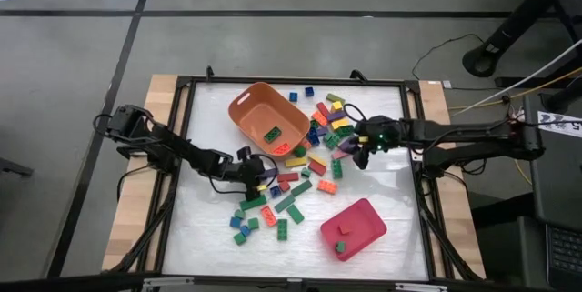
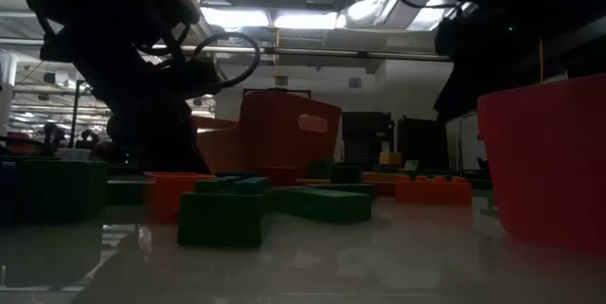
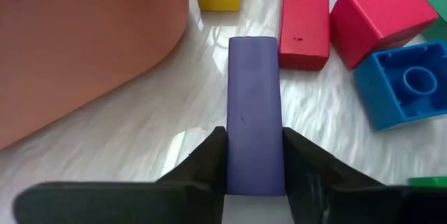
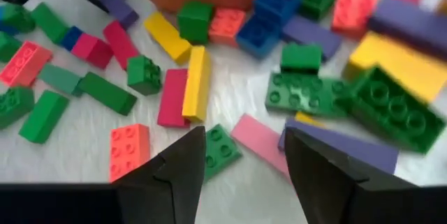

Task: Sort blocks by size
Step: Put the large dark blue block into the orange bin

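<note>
Many coloured studded blocks (image 1: 305, 169) lie scattered over the middle of the white table. My left gripper (image 1: 262, 176) reaches in from the left, just near of the orange tub, and is shut on a long purple block (image 3: 255, 98). My right gripper (image 1: 357, 157) comes in from the right and hovers open above the pile. In the right wrist view its fingers (image 4: 244, 137) stand over a pink flat block (image 4: 257, 140) and a small green block (image 4: 220, 147) without touching them. My left gripper pinches the purple block's two long sides (image 3: 255, 161) between its two fingers, at the block's near end. The fingers slant down from the table's left and lie along the block, whose free end (image 3: 253, 46) points away from them toward a red block.
The orange tub (image 1: 270, 117) at the far middle holds a green and a red block. The pink-red tray (image 1: 353, 228) at the near right holds two small blocks. A black frame (image 1: 182, 146) rims the table. Bare white surface lies at the near left (image 1: 200, 237).
</note>
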### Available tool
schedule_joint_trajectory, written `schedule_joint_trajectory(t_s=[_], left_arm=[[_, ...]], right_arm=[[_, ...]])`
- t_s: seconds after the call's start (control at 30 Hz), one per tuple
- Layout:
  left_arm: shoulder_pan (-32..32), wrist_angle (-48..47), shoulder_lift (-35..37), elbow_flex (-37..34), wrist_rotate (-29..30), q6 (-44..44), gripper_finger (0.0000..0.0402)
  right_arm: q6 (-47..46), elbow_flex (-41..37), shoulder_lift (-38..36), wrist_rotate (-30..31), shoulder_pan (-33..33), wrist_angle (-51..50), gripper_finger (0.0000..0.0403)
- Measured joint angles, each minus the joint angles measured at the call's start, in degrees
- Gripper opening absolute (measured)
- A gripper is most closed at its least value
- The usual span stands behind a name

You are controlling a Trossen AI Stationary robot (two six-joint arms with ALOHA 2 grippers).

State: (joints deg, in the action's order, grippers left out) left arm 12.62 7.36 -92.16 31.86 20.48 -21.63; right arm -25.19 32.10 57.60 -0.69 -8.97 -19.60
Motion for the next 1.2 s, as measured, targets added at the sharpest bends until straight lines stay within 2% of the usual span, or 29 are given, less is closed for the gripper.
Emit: schedule_joint_trajectory(t_s=[0.3, 0.57, 0.7, 0.77, 0.87, 0.97, 1.2], left_arm=[[-0.1, -1.4, 4.8, 0.7, -1.3, 0.1, 0.0086], [0.0, -1.0, 15.4, 0.8, -3.6, -0.1, 0.0094], [-0.6, -0.7, 21.6, 0.8, -3.6, 3.3, 0.0092], [-1.7, -0.7, 24.4, 0.8, -2.3, 5.2, 0.0093], [-3.9, -0.7, 27.4, 0.8, 2.7, 7.6, 0.0100], [-7.1, -0.6, 28.5, 0.8, 6.5, 10.8, 0.0103], [-14.7, -0.9, 26.4, 0.9, 7.3, 15.7, 0.0110]], right_arm=[[-10.9, -2.4, 0.0, 0.0, 0.0, -0.3, 0.0193], [-16.2, -3.4, 0.0, 0.0, 0.0, 0.1, 0.0193], [-18.0, -3.4, 0.0, 0.0, 0.0, 0.2, 0.0193], [-19.2, -3.4, 0.0, 0.0, 0.0, 0.2, 0.0193], [-20.6, -3.4, 0.0, 0.0, 0.0, 0.2, 0.0193], [-22.5, -3.4, 0.0, 0.0, 0.0, 0.2, 0.0193], [-25.9, -3.4, 0.0, 0.0, 0.0, 0.2, 0.0193]])
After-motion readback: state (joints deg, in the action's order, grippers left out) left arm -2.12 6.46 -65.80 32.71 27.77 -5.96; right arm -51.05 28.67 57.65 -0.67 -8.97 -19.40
